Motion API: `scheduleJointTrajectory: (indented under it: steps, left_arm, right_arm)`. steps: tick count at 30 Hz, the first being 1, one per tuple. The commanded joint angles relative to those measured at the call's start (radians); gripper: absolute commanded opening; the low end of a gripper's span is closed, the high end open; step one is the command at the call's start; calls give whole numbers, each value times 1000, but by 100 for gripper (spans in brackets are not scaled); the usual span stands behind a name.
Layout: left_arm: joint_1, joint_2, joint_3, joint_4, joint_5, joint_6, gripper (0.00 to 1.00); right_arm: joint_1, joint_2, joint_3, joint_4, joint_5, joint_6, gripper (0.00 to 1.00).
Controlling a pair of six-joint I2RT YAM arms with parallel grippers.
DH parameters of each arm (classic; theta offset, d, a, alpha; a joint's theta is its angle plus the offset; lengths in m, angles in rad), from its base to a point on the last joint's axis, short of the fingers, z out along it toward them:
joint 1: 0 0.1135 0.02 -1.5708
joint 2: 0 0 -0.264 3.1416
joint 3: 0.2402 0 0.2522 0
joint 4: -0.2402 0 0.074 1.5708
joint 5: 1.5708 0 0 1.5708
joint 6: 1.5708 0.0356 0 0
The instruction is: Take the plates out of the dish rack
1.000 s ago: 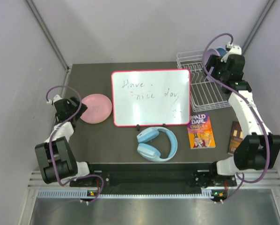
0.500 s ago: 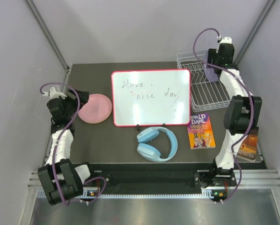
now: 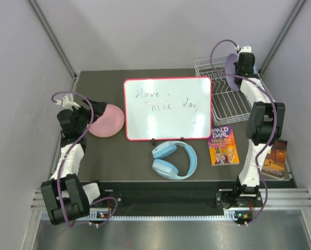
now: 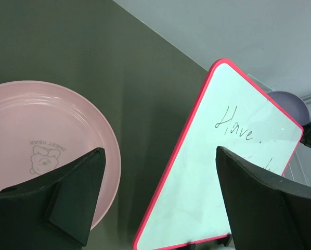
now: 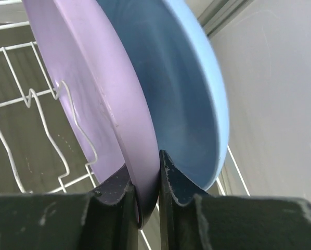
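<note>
Nearest, light-blue headphones and a Roald Dahl book lie before the red-framed whiteboard. To its left, the left gripper hangs with fingers spread wide at the edge of the pink plate, which lies flat on the table. Far right, in the dish rack, the right gripper pinches the upright lilac plate by its rim, the light-blue plate just beside it.

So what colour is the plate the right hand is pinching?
Lilac-purple. The plate in the right hand shows best in the right wrist view.

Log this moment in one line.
right gripper: shut on purple plate in dish rack | left gripper: open near pink plate | blue plate: racked
</note>
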Motion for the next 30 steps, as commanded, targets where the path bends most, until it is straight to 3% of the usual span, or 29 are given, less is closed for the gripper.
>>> scheduleJointTrajectory:
  steps: [1, 10, 17, 22, 23, 25, 26, 27, 30]
  left_arm:
    - [-8, 9, -9, 77, 8, -2, 90]
    - [-44, 3, 18, -6, -38, 56, 90]
    - [-70, -22, 44, -53, -49, 83, 91]
    - [-74, -51, 52, -64, -33, 83, 91]
    - [-74, -57, 57, -66, -27, 83, 91]
    - [-82, -63, 73, -75, -7, 79, 90]
    - [-88, -69, 80, -63, 8, 70, 89]
    - [-102, -69, 80, -41, 40, 48, 89]
    - [-135, -72, 93, 12, 103, 13, 89]
  right_arm:
    - [42, -20, 3, 126, 146, -47, 0]
    - [162, -142, -242, 619, 588, -200, 0]
    - [178, -346, -420, 767, 659, -231, 0]
    - [196, -538, -495, 614, 641, -100, 0]
    - [199, -578, -503, 480, 613, -48, 0]
    - [197, -691, -511, 321, 471, 133, 0]
    - [199, -728, -508, 163, 393, 195, 0]
    - [193, -768, -515, 105, 307, 302, 0]
    - [196, -897, -574, -26, -14, 424, 0]
